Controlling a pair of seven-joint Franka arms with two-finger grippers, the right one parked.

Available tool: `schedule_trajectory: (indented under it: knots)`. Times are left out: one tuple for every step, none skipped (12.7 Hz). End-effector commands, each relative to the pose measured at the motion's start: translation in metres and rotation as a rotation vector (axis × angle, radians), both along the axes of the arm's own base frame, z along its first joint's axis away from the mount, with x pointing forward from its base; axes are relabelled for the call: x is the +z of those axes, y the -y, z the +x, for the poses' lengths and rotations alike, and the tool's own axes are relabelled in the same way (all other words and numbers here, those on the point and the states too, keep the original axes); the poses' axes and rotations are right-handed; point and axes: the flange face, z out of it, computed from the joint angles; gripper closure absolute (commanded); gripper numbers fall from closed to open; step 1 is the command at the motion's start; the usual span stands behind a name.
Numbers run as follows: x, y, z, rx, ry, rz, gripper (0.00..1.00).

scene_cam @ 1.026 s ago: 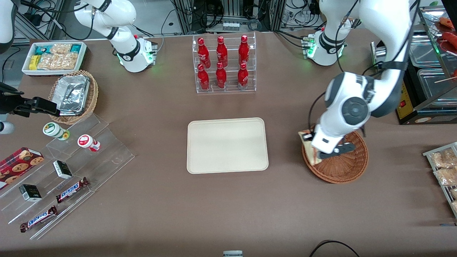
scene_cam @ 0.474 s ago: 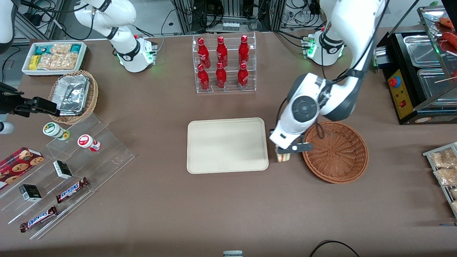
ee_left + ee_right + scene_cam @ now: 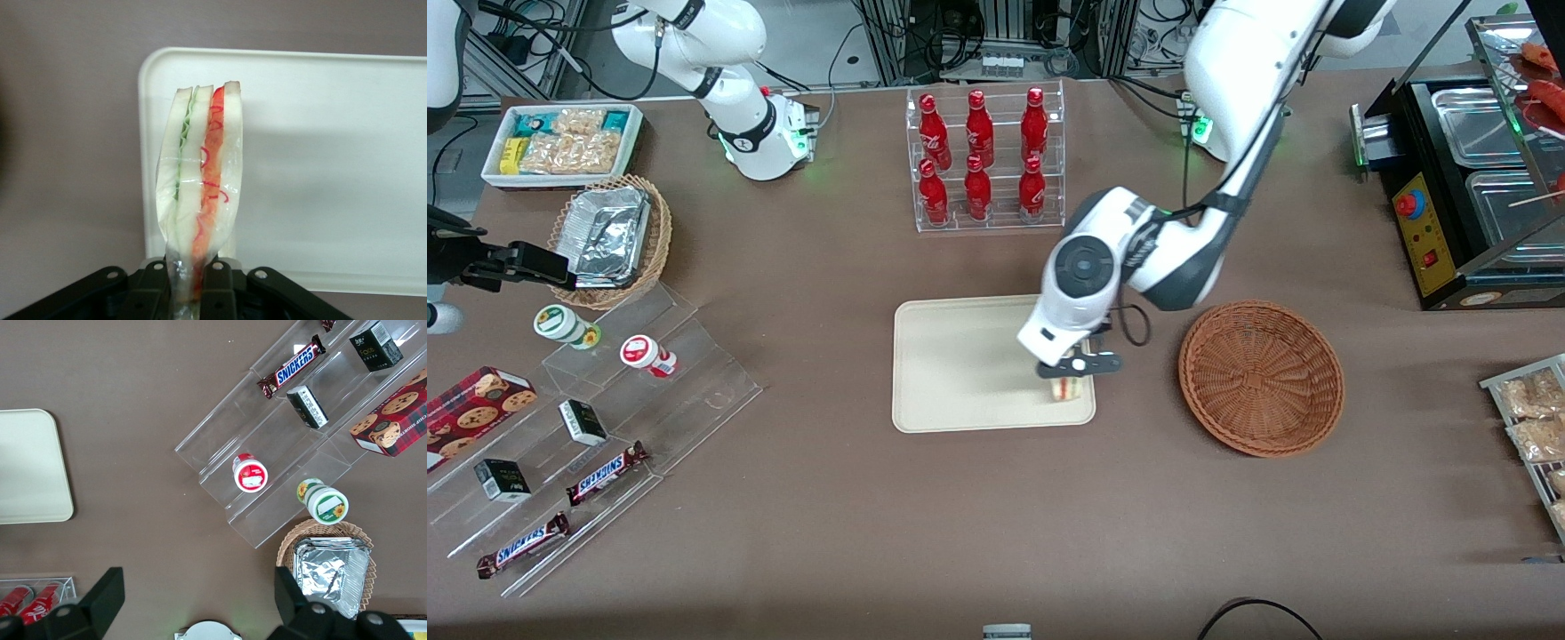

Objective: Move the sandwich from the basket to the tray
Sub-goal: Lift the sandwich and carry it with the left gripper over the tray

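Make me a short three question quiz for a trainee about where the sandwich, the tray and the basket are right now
1. True or false: the sandwich lies in the basket.
2. Multiple choice. The left arm's hand is: A) above the tray, near its corner nearest the basket, B) over the rack of red bottles, C) over the candy bars.
3. Fill in: in the left wrist view the hand is shut on the ____.

Key
1. False: the basket holds nothing, and the sandwich hangs over the tray.
2. A
3. sandwich
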Motion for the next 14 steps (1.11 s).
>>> schedule_trajectory:
  knots:
    - [-0.012, 0.048, -0.004, 0.045, 0.012, 0.004, 1.00]
    - [-0.016, 0.064, -0.008, 0.053, 0.017, -0.002, 1.00]
    - [-0.020, 0.072, -0.009, 0.062, 0.019, -0.005, 1.00]
    - [-0.024, 0.083, -0.014, 0.059, 0.025, -0.001, 1.00]
    - [-0.028, 0.090, -0.016, 0.056, 0.034, 0.008, 1.00]
    - [-0.035, 0.096, -0.021, 0.062, 0.031, 0.022, 1.00]
    - [-0.042, 0.103, -0.026, 0.058, 0.014, 0.038, 1.00]
    - [-0.044, 0.105, -0.025, 0.056, 0.009, 0.046, 1.00]
    - [-0.048, 0.105, -0.024, 0.057, 0.006, 0.049, 1.00]
    - [-0.049, 0.105, -0.024, 0.057, 0.005, 0.051, 1.00]
    - [-0.049, 0.105, -0.024, 0.057, 0.005, 0.051, 1.00]
    - [-0.050, 0.105, -0.024, 0.058, 0.004, 0.052, 1.00]
    - [-0.055, 0.104, -0.024, 0.058, 0.003, 0.059, 1.00]
    - [-0.057, 0.105, -0.024, 0.074, 0.005, 0.060, 1.00]
